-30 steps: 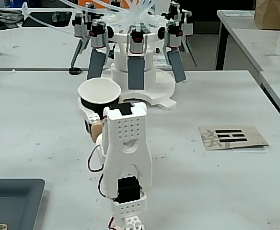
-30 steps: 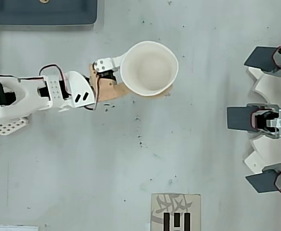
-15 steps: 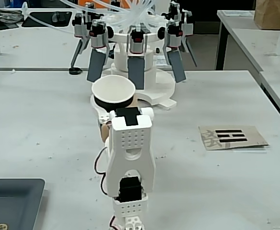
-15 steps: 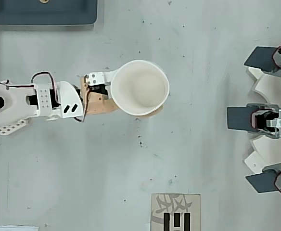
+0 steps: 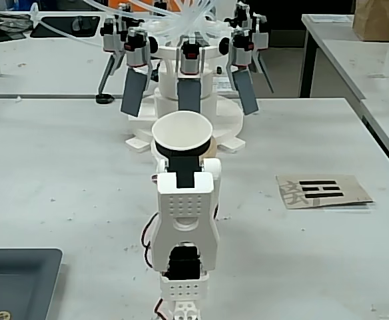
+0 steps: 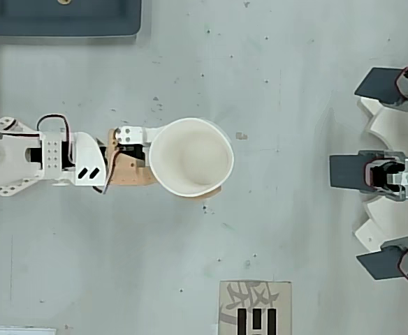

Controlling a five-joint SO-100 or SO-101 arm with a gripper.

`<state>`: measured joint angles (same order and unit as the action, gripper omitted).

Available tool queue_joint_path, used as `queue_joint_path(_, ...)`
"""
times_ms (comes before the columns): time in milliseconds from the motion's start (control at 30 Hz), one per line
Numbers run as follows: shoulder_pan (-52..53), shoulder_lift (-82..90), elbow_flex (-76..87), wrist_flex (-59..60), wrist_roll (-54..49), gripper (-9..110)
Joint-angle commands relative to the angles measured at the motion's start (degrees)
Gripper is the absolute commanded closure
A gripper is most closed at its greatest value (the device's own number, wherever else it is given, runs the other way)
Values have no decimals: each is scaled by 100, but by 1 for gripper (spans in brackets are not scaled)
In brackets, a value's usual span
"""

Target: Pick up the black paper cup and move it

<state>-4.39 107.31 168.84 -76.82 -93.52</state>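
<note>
- here, going left to right in the overhead view, a dark grey tray sits at the top left corner of the counter, and the white arm reaches in from the left edge.
- the gripper meets the black paper cup at the cup's left side; the jaws look closed on the cup's wall, though the rim hides the contact itself, so that is a judgement.
- the cup stands near the counter's middle, mouth up; its long axis runs vertical, and the fixed view shows the white flared rim above a black wall that tapers downward. whether its base rests on the counter or is lifted, i cannot tell.
- handling, as a guess: empty paper, so very light, thin-walled and easy to crush or ovalise; the matte wall should give fair grip. best hold is on the side wall below the rolled rim, where the rim stiffens it, with gentle squeeze.
- below and right lies a printed card; at the far right stands a white rig with dark paddles.
</note>
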Motion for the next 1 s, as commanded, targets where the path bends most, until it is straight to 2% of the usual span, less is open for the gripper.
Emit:
queue_joint_path(0,114,229,-44,9,-44,94)
queue_joint_path(233,316,193,-413,721,9,94)
queue_joint_path(600,378,-466,-2039,1872,53,94)
queue_joint_path(967,378,-1318,-3445,2355,141,94)
